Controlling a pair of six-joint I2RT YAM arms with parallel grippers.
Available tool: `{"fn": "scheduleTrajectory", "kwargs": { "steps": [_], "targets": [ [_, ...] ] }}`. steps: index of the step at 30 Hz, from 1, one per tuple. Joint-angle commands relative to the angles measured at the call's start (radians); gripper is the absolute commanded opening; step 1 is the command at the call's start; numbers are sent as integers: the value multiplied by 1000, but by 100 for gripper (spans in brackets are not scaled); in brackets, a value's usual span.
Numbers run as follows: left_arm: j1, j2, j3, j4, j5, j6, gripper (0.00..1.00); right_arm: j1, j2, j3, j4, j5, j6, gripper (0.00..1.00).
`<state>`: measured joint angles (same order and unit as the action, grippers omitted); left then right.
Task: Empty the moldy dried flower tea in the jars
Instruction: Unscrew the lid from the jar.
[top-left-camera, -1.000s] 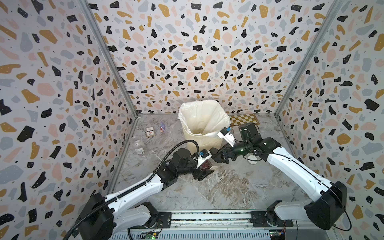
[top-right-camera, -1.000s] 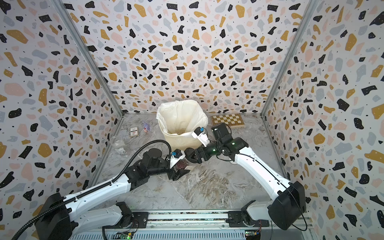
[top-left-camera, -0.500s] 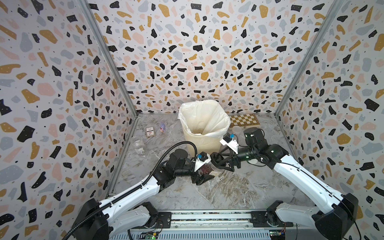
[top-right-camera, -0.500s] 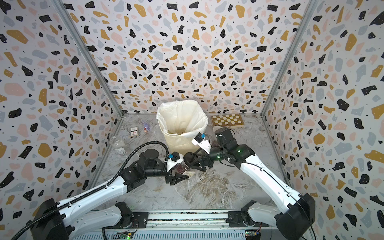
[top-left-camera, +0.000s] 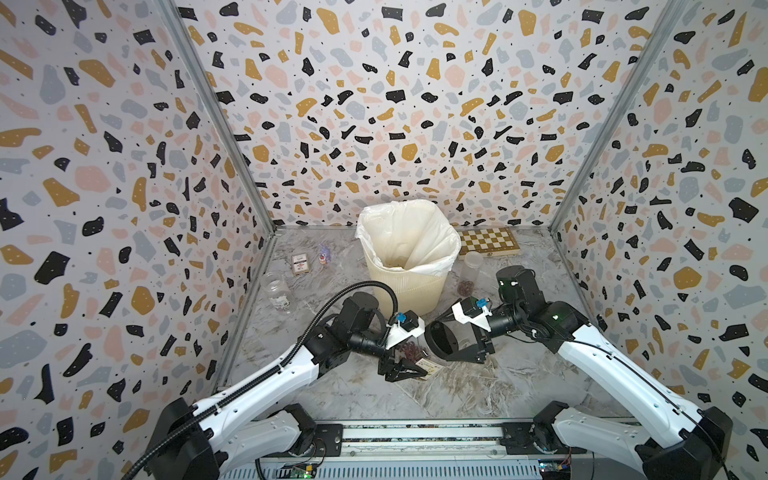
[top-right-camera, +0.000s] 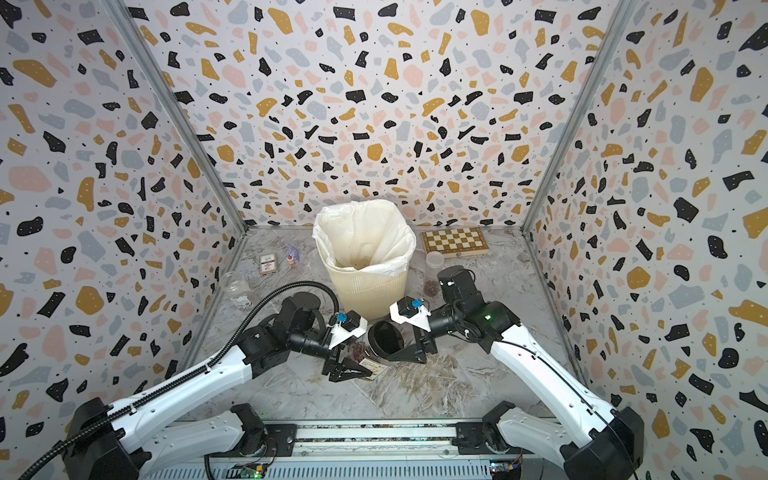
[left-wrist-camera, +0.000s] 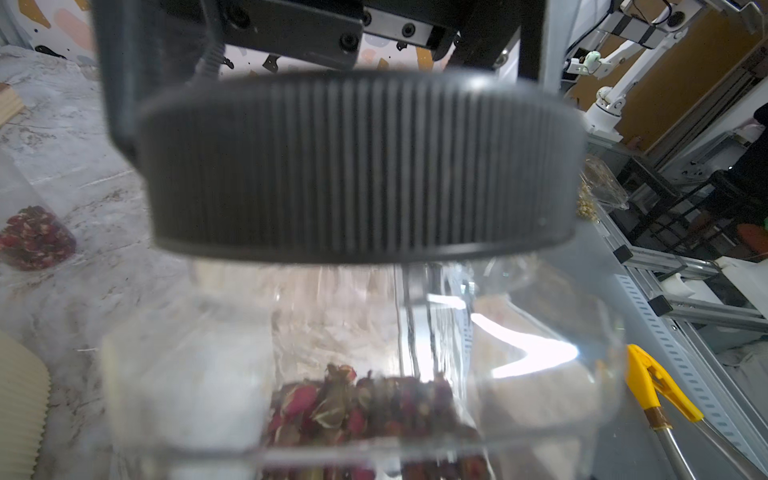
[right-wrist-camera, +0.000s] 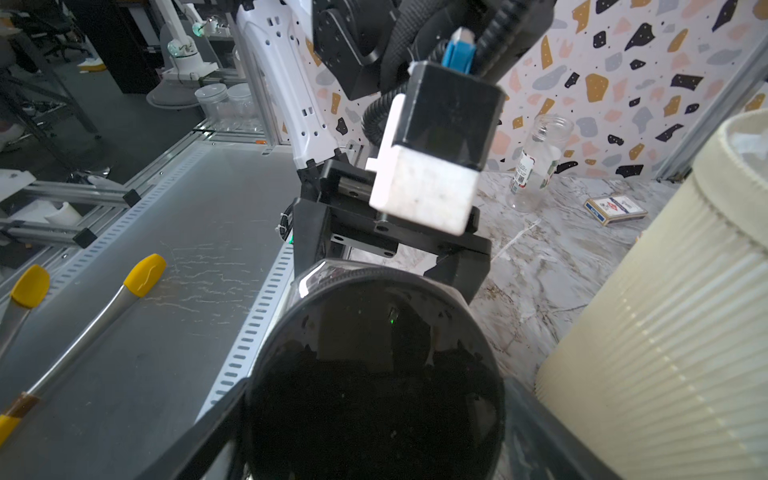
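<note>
Left claw (top-left-camera: 405, 371) is clamped on the jar (left-wrist-camera: 374, 353), held roughly on its side with its mouth toward the right claw (top-left-camera: 441, 345). That claw's jaws straddle the black lid (right-wrist-camera: 374, 386) just past the left fingertips. I cannot tell whether they press on it or whether the lid is clear of the neck. Dried flower tea (left-wrist-camera: 357, 409) lies low inside the jar. Keep the jar level while the lid comes away, then bring its mouth over the bin (top-left-camera: 409, 286) behind both claws before tipping.
</note>
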<state>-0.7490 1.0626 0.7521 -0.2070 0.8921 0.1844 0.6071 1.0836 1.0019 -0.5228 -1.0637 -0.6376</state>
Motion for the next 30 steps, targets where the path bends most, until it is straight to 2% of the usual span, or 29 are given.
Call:
{"fn": "scheduleTrajectory", "kwargs": {
  "steps": [1, 5, 8, 11, 16, 24, 30],
  "targets": [
    [-10, -13, 54, 31, 65, 9, 72, 10, 1, 41, 22, 22, -104, 94],
    [-8, -8, 45, 3, 3, 38, 71, 9, -2, 71, -3, 65, -25, 100],
    [-8, -2, 34, 17, -80, 52, 71, 8, -8, 80, 6, 145, 100, 100],
    [-8, -3, 24, 51, -190, 64, 71, 9, -12, 90, -10, 214, 234, 100],
    [-9, 11, 20, 80, -320, 76, 71, 10, 8, 108, 6, 252, 535, 100],
    [-10, 4, -8, 143, -432, 65, 71, 12, 69, 121, 34, 303, 847, 98],
    [-10, -12, -18, 146, -434, 66, 71, 19, 138, 135, 75, 302, 954, 97]
  ]
}}
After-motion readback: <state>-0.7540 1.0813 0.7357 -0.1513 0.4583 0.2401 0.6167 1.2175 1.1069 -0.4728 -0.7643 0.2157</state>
